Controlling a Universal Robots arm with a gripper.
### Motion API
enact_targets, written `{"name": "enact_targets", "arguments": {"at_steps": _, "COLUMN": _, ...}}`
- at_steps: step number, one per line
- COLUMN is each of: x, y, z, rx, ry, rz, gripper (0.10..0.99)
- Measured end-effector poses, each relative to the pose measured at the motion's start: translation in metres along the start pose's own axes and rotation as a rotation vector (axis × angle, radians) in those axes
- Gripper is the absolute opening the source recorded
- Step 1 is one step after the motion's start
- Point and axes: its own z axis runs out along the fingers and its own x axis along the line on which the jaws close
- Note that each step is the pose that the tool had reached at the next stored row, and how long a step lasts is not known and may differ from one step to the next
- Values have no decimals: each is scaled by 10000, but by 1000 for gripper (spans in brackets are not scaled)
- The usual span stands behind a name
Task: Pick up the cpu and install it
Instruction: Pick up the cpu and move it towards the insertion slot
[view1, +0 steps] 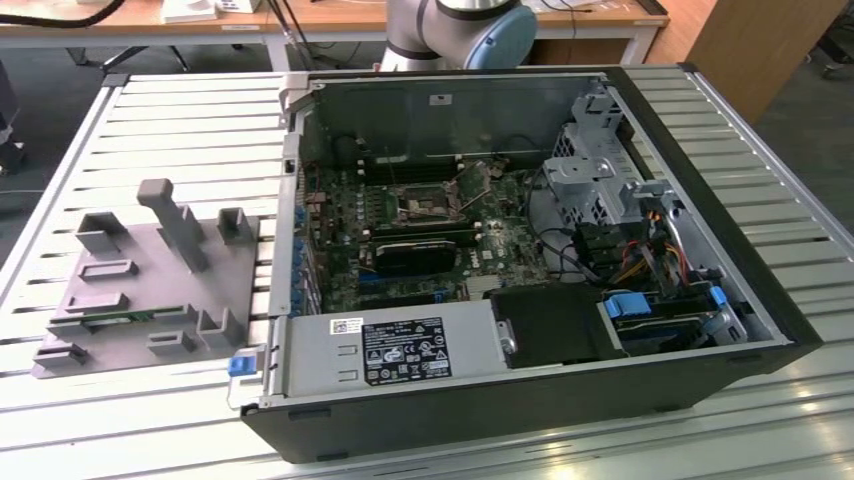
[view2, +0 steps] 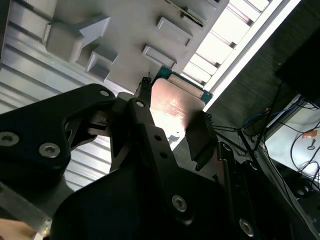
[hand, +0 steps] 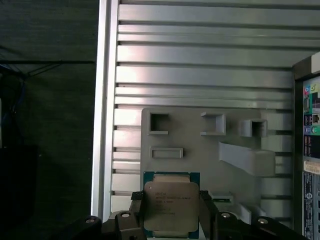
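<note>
Gripper (hand: 171, 224) closed on the cpu (hand: 171, 205), one black finger (hand: 136, 216) pressed against each of two opposite edges. Chip is clear of any surface, silver top facing the first wrist view, green rim showing at its edges. Beyond it lie the grey fixture plate (hand: 200, 150) and the slatted metal table (hand: 200, 65). In the exterior view the open computer case (view1: 534, 410) lies just beside the fixture, motherboard socket (view1: 424, 202) exposed, and the arm's base (view1: 454, 30) stands behind the case

End effector (hand: 172, 212), 2 black fingers (hand: 137, 220) tight on opp. sides of cpu (hand: 170, 200).
</note>
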Motion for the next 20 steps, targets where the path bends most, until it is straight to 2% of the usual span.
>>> {"name": "enact_targets", "arguments": {"at_steps": 4, "x": 0, "y": 8, "z": -85, "rx": 0, "ry": -1, "rz": 0, "gripper": 529}}
{"name": "enact_targets", "arguments": {"at_steps": 10, "x": -15, "y": 15, "z": -116, "rx": -1, "ry": -2, "rz": 1, "gripper": 529}}
{"name": "enact_targets", "arguments": {"at_steps": 20, "x": -173, "y": 14, "z": -117, "rx": -5, "ry": -3, "rz": 0, "gripper": 529}}
